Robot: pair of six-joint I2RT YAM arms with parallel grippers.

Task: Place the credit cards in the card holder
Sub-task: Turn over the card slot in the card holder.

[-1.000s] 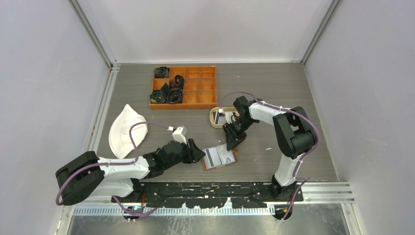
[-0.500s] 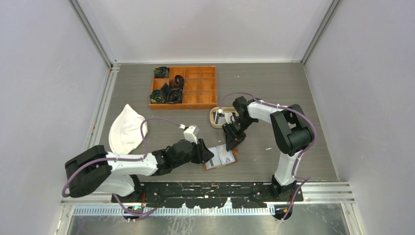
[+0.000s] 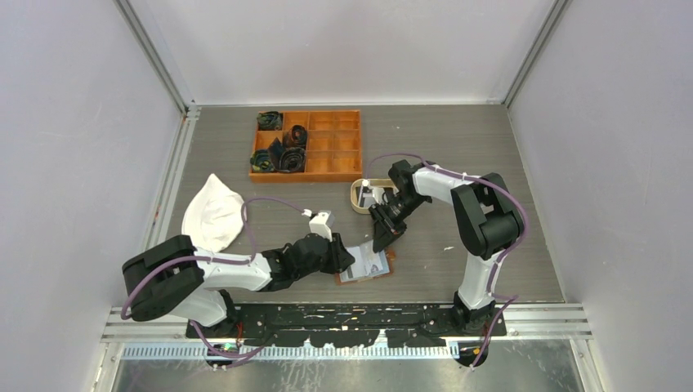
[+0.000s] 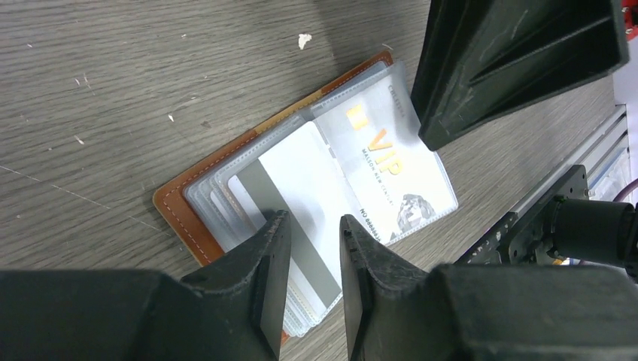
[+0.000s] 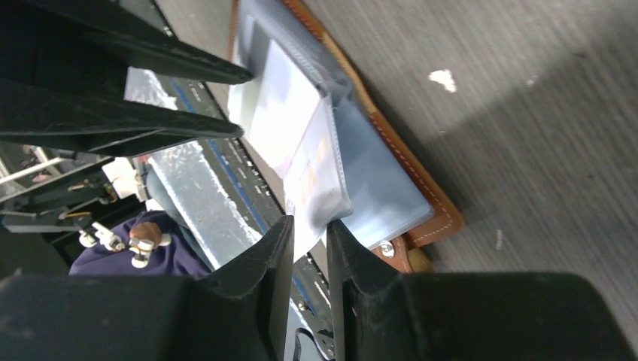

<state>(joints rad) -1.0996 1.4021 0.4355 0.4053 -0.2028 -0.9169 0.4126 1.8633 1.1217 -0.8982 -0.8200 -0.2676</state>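
Grey wood-grain worktop [image 3: 490, 147], scuffed and flecked with white crumbs, enclosed by pale walls [image 3: 73, 122]. The card holder [image 3: 369, 265] lies open near the front edge between both arms, with credit cards [image 4: 380, 169] in its clear sleeves. Left claw [image 4: 314, 222]: fingers narrowly apart above a striped card [image 4: 293, 184], nothing clamped. Right claw [image 5: 308, 224]: partly open around a raised sleeve of the card holder.

Grey tbl [image 3: 458, 147] w/ orange box [image 3: 327, 176], beige oval tray [image 3: 356, 201], white cloth [image 3: 212, 216], open card holder [image 4: 174, 204].
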